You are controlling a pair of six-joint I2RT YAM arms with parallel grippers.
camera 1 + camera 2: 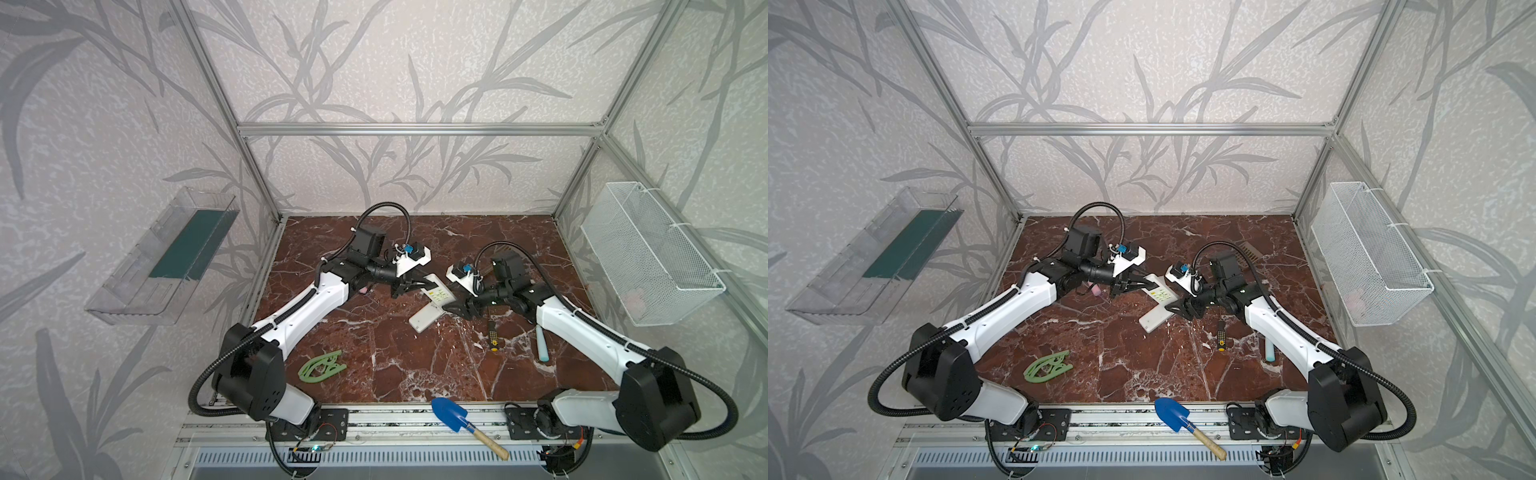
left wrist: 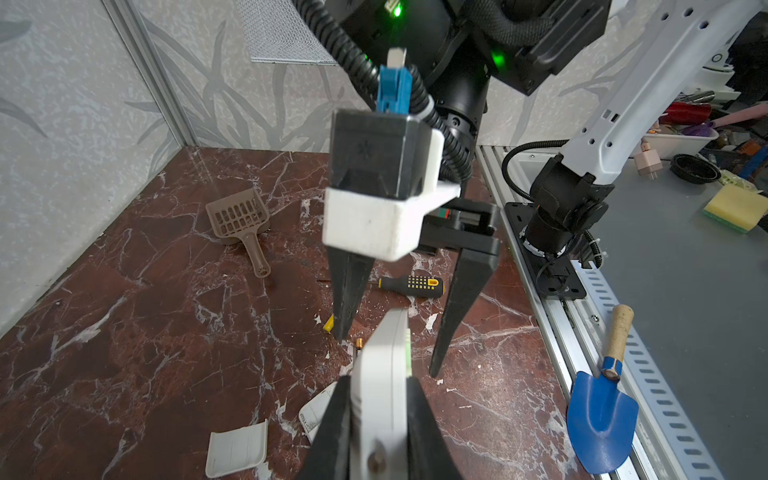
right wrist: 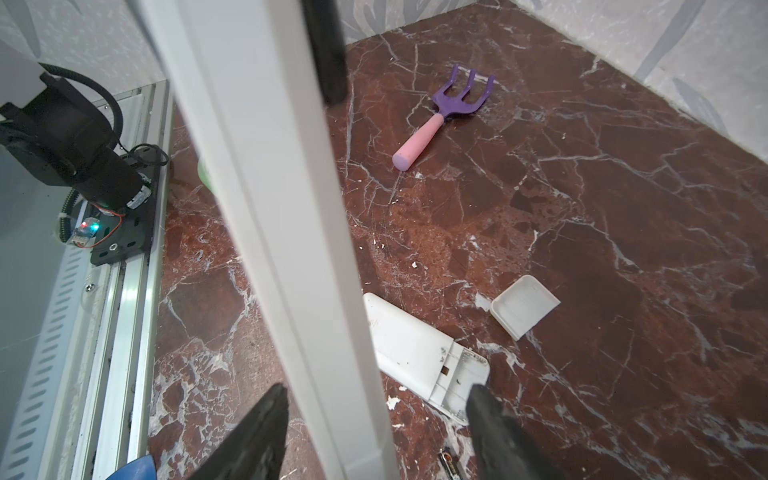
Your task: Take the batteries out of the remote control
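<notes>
- Two long white plastic remotes are in play. The lifted remote is pinched edge-on by the left gripper, clear of the surface. The flat remote lies with its battery bay open and bare, and its curved white cover is just beside it.
- The right gripper is spread, with one finger on either side of the lifted remote. I cannot tell whether it touches.
- Batteries: a dark-and-gold battery lies loose on the surface near the right gripper's fingertips. A yellow end, likely another battery, shows beside a right finger. A light-green strip along the lifted remote's edge is its buttons, seen edge-on.
- The step in hand looks like passing the lifted remote from the left gripper to the right. The left grip should be firm until then. The right fingers should close on the remote, then the left gripper should let go. Working low over the surface would stop a dropped remote falling far.
- The surface is red-brown marble pattern with white flecks. It carries a black-and-yellow-handled screwdriver, a brown slotted scoop, a purple fork with a pink handle and a green plastic hanger.
- The walls are grey leaf-print wallpaper in an aluminium frame. A clear plastic tray hangs on one wall and a white wire basket on the opposite one. A blue trowel with a wooden handle lies on the front rail.
</notes>
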